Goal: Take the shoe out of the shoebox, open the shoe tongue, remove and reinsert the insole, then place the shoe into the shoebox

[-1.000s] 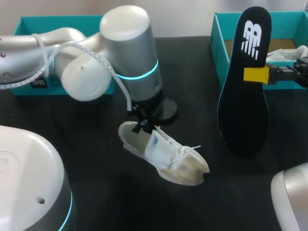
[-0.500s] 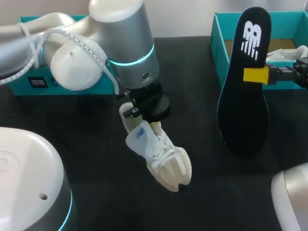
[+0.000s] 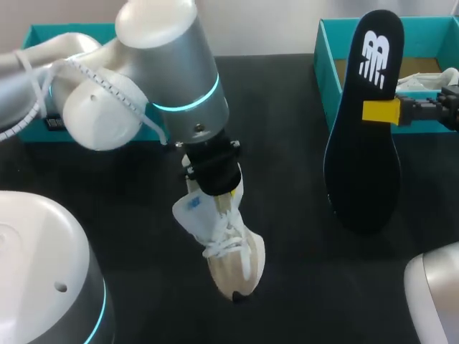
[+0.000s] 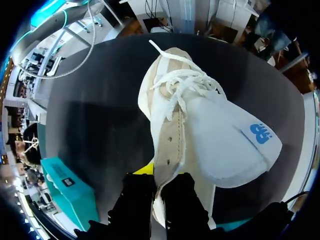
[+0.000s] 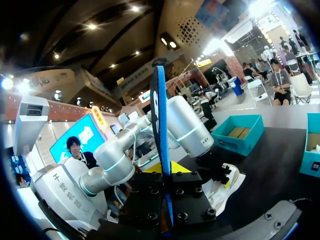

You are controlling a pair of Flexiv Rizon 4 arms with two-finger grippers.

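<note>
One shoe [image 3: 229, 251] is hanging from my left gripper [image 4: 159, 186], whose fingers are clamping the eyelet edge of its opening from both sides. Its toe is pointing away from my wrist, down at the table [image 3: 301, 107]; I cannot tell whether it is touching. The tongue [image 4: 225, 145] is lying folded out to one side of my fingers, so the mouth is standing open. My right gripper [image 3: 380, 112] is pinching the insole [image 3: 366, 143] at mid-length and holding it upright, well apart from the shoe, with the shoebox [image 3: 326, 64] just behind it.

I am judging the step in hand to be reinsertion. To do it well, I am thinking the shoe's opening needs turning toward the insole and the tongue needs to be out of the way. The insole should be going in toe end first at a shallow angle, with my left grip holding firm so the shoe is not twisting.
</note>
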